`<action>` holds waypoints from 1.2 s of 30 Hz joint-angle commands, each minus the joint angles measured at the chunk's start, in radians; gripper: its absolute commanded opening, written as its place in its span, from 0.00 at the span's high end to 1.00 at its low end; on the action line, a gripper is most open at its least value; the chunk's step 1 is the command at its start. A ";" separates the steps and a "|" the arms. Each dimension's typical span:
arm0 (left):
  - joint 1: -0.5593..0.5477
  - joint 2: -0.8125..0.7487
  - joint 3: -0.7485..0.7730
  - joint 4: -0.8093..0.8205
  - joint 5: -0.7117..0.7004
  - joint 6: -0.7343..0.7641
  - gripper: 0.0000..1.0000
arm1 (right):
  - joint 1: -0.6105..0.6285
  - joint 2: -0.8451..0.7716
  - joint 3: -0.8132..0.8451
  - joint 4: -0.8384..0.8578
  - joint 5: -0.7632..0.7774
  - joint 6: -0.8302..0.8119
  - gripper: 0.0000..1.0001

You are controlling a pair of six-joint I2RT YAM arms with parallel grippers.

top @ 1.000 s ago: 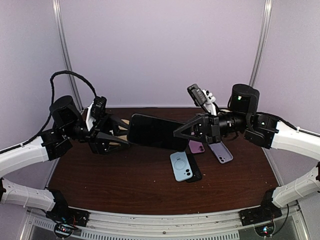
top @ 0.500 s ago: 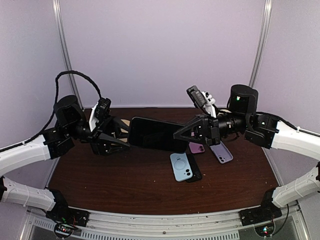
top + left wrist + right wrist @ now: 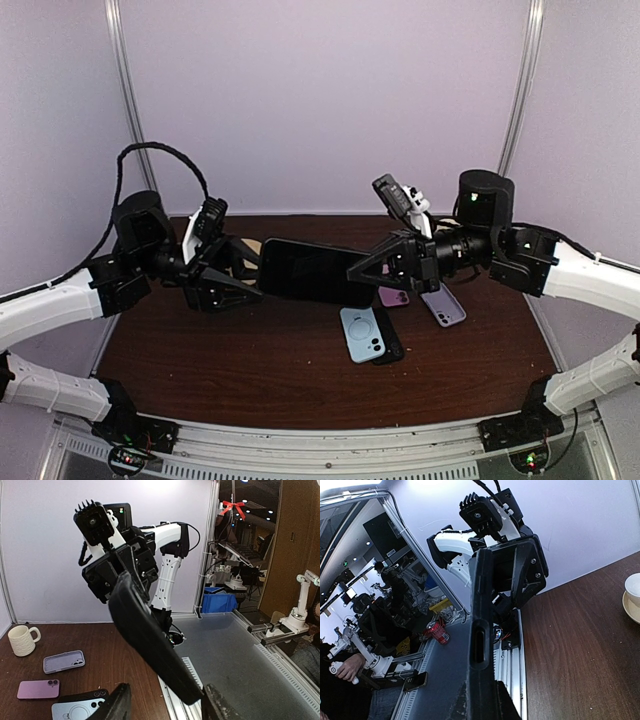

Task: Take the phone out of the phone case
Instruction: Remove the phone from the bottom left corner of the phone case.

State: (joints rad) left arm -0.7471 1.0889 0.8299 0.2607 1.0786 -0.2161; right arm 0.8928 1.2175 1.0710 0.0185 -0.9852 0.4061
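Observation:
A black phone in its black case (image 3: 310,272) hangs level in the air above the table's middle. My right gripper (image 3: 362,270) is shut on its right end; the right wrist view shows the case's edge (image 3: 481,630) running up from between the right gripper's (image 3: 481,705) fingers. My left gripper (image 3: 246,270) is open at the phone's left end. In the left wrist view the cased phone (image 3: 145,630) slants down between the left gripper's (image 3: 167,706) wide-spread fingers, its tip close to the right finger (image 3: 216,705).
On the brown table (image 3: 230,370) below lie a light blue phone case (image 3: 362,333) on a dark one, a pink phone (image 3: 393,296) and a lavender case (image 3: 443,305). A white mug (image 3: 22,640) stands at the far side.
My left arm has barely moved, keeping its open fingers around the phone's left end. The right gripper has kept hold of the phone, almost still.

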 commanded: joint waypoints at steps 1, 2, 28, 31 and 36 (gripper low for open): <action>0.005 0.011 0.045 0.014 -0.012 0.000 0.53 | 0.021 -0.036 0.036 0.022 -0.015 -0.027 1.00; 0.005 0.012 0.046 0.014 -0.011 0.001 0.55 | 0.021 -0.039 0.032 0.029 -0.016 -0.021 1.00; 0.005 0.002 0.032 -0.013 0.004 0.094 0.68 | 0.080 0.067 -0.022 0.386 -0.166 0.318 1.00; 0.005 -0.008 0.030 -0.015 0.012 0.105 0.70 | 0.080 0.066 -0.015 0.384 -0.165 0.336 1.00; 0.005 -0.034 0.019 -0.012 0.029 0.122 0.71 | 0.080 0.078 0.013 0.364 -0.156 0.382 1.00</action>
State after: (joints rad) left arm -0.7498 1.0687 0.8436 0.2344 1.1637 -0.1398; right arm 0.9283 1.3025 1.0405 0.2665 -1.0233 0.7296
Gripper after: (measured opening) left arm 0.292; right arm 0.083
